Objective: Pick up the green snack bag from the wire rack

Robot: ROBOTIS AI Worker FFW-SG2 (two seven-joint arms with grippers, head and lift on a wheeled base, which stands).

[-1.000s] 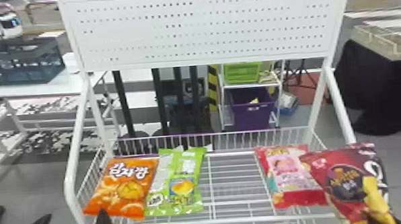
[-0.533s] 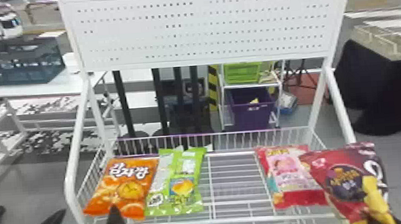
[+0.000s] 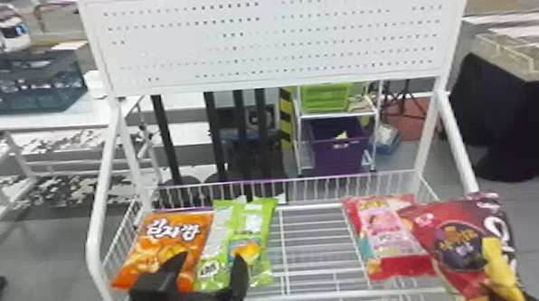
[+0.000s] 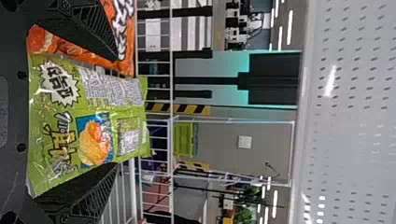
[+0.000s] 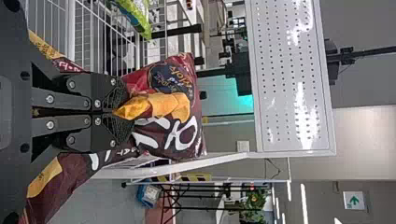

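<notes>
Item one, green snack bag (image 3: pixel 255 225): laid in the white wire rack (image 3: pixel 311 177), toward the robot's left, directly beside an orange snack bag (image 3: pixel 146 249). Glossy, bright green film, creased and wrinkled; a blue panel is printed with golden-orange snack pieces, and a jagged white burst is set with dark lettering. Brown and yellow lettering is seen near the burst, and pale blocks of fine print are carried toward the far end.

Item two, left gripper (image 3: pixel 211 256): held low over the front of the rack, its black fingers spread apart. In the head view, one finger is seen in front of the orange snack bag, the other in front of the green one. In the left wrist view, the green snack bag is framed between the fingers of the left gripper (image 4: pixel 116 112); whether it is touched by them cannot be told.

Item three, right gripper (image 5: pixel 119 112): fingers brought together and clamped on a maroon snack bag (image 3: pixel 454 239), marked with white lettering and yellow snack pieces. In the head view, this bag is seen at the rack's right side, overlapping a red-and-pink snack bag (image 3: pixel 383 232).

Item four, perforated white panel (image 3: pixel 270 39): mounted upright above the rack
</notes>
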